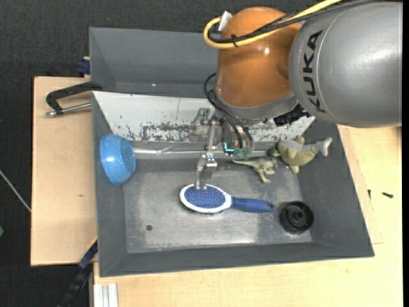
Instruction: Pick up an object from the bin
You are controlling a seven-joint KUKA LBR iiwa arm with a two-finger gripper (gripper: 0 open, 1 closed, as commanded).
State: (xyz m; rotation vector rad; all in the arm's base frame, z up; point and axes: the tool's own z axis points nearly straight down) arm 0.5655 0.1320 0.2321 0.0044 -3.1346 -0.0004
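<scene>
Progress is nil so far: gripper is positioned just over head of blue hairbrush, open/closed state can't be told, grasp & lift are left.

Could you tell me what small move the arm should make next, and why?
Probably a short, straight descent onto the brush. The gripper hangs right over the upper edge of the oval head of the blue brush, which lies flat mid-bin with bare floor around it, well apart from the bowl and the toy animals.
</scene>
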